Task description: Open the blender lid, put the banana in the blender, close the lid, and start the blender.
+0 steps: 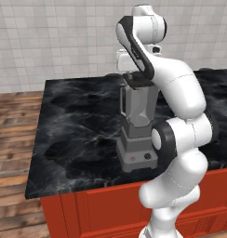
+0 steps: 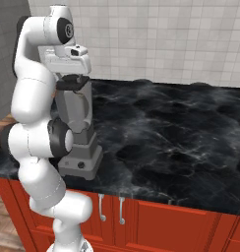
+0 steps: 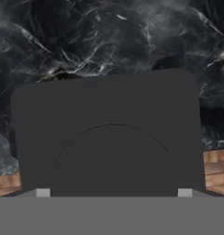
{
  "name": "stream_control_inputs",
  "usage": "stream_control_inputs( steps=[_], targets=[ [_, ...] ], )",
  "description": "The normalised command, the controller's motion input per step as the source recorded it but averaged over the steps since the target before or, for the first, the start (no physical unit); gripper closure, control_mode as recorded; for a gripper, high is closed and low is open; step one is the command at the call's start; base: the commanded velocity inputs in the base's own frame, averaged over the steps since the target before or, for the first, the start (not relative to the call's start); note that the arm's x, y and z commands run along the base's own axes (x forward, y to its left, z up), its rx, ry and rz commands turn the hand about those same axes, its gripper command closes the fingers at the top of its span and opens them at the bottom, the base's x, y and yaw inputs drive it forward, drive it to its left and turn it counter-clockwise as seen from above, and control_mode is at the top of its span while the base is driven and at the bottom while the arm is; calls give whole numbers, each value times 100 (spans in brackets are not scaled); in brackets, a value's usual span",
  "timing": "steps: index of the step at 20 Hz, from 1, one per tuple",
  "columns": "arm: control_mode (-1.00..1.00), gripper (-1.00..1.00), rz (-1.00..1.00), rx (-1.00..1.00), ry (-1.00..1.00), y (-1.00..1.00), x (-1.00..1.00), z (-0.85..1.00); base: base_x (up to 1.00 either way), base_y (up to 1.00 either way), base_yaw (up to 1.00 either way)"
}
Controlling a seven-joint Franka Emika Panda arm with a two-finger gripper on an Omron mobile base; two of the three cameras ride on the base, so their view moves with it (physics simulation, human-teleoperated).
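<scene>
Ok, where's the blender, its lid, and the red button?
blender (image 1: 137,109), left base view, front of the grey jar
lid (image 3: 109,137), hand view, middle of the black top
red button (image 1: 132,159), left base view, front of the base

Counter top (image 1: 78,121): polished black marble w/ white veins, glossy. Cabinet fronts (image 2: 156,221): smooth red, satin. Blender (image 1: 136,125): matt grey, plastic-looking. Blender lid (image 3: 109,137): flat matt black. Floor (image 1: 13,139): wood planks. Wall (image 2: 166,39): pale tile, smooth.
</scene>
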Motion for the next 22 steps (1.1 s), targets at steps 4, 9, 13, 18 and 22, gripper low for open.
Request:
stream_control_inputs(
  steps=[4, 9, 13, 18, 22],
  targets=[
    [-100, 100, 0, 6, 0, -18, 11, -10, 0, 0, 0],
    [-100, 100, 0, 5, 0, -17, -1, -10, 0, 0, 0],
    [-100, 100, 0, 1, 2, -4, -7, -3, 0, 0, 0],
    [-100, 100, 0, 0, 10, 0, -1, 1, 0, 0, 0],
    [-100, 100, -7, 0, 21, 0, -6, 7, 0, 0, 0]
  ],
)
